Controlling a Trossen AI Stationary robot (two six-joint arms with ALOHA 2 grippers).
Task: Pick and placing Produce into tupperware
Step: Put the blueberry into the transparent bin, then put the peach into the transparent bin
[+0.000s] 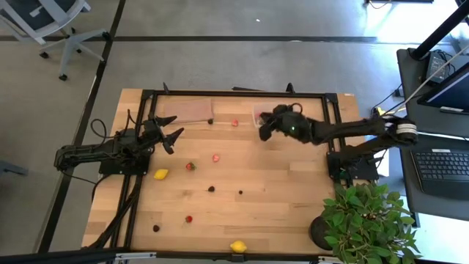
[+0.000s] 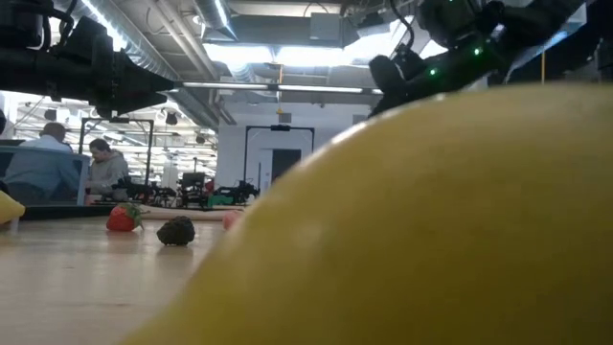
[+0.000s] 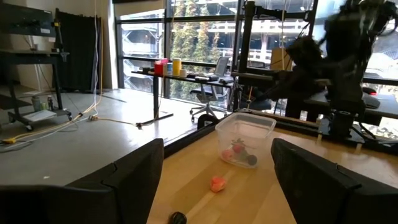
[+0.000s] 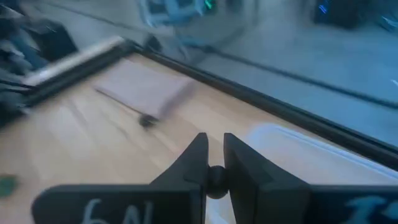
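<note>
The table [image 1: 278, 191] is pale wood planking with a black metal frame along its far edge and sides, standing on a grey floor with dark seams. At the far edge, right of the middle, sits the clear tupperware [image 3: 245, 134], with a few small fruit pieces showing through its wall. The right hand [image 4: 215, 163] hangs over its near rim, fingers pressed together on a small dark berry [image 4: 216, 176]. The left hand [image 1: 170, 135] waits above the left side of the table, its fingers spread and holding nothing. A flat brown sheet [image 1: 187, 109] lies at the far left corner with a dark berry [image 1: 210, 122] at its right end. Red strawberry pieces [image 1: 190, 166] are scattered over the middle of the table, one lemon [image 1: 160, 174] lies near the left edge, and another lemon [image 1: 238, 246] sits at the near edge, filling much of the low view. A green potted plant [image 1: 366, 220] stands at the near right corner. Beyond the table are an office chair [image 1: 55, 22], a desk with a laptop [image 1: 447, 165], tall windows, and two seated people [image 2: 72, 171] far back.
</note>
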